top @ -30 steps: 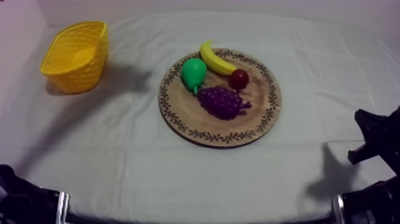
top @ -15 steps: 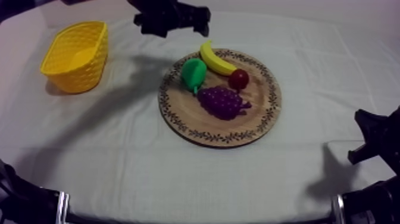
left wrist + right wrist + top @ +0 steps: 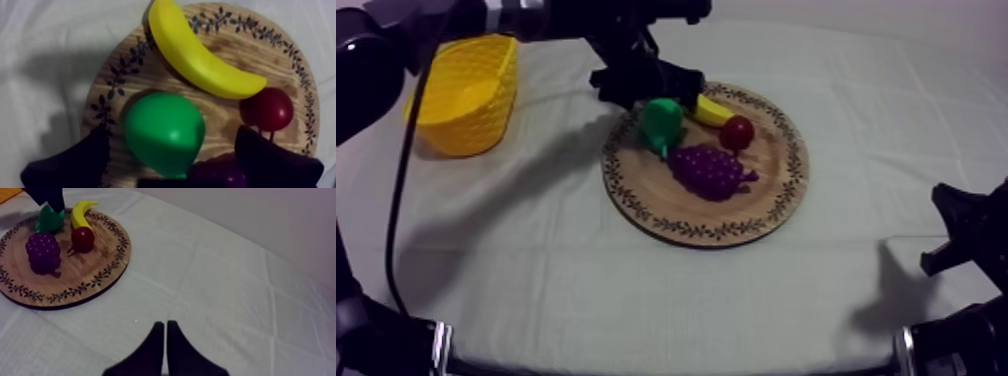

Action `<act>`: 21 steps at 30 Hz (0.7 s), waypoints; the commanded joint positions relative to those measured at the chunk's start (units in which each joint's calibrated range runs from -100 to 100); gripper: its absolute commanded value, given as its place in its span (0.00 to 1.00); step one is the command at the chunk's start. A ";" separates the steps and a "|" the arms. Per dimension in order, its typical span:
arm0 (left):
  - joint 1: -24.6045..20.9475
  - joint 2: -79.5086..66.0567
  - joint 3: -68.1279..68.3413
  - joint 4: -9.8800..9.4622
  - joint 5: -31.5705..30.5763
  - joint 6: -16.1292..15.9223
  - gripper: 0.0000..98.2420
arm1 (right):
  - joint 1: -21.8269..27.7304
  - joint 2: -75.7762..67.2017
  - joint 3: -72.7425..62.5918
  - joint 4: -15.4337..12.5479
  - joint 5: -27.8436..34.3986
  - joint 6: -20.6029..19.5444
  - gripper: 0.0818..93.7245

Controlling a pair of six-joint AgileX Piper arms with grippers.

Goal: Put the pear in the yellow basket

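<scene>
Green pear [image 3: 661, 122] sits on the wooden board [image 3: 776, 190], flanked by our left claw [image 3: 172, 132], released wide; our right claw [image 3: 166, 324] is clenched on nothing.

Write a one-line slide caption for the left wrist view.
Open left hand poised around the pear on the wooden board.

The table [image 3: 636, 290] under its grey-white cloth carries a round wooden board [image 3: 776, 200] near the middle, with a yellow basket [image 3: 461, 110] at its nine o'clock, well apart.

Left arm [image 3: 486, 18]: extends from top view's upper left. Left gripper [image 3: 648, 92]: fingers spread apart. Right gripper [image 3: 166, 324]: fingers pressed together.
</scene>
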State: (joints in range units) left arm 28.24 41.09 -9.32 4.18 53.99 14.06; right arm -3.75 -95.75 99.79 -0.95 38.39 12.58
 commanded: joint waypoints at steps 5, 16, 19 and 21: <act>0.01 3.87 -1.57 0.25 0.18 -0.05 0.92 | -0.01 -0.01 -0.01 0.00 0.00 0.00 0.00; 0.05 4.76 -2.93 0.07 0.67 0.11 0.88 | -0.08 -0.01 -0.01 0.00 0.00 0.00 0.00; 0.06 5.19 -3.30 0.04 0.79 0.18 0.87 | -0.08 -0.01 -0.01 0.00 0.00 0.00 0.00; 0.14 5.53 -3.38 -0.08 0.67 0.31 0.82 | -0.08 -0.01 -0.01 0.00 0.00 0.00 0.00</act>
State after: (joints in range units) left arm 28.36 46.55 -12.64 4.13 54.78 14.27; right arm -3.78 -95.75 99.79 -0.95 38.39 12.58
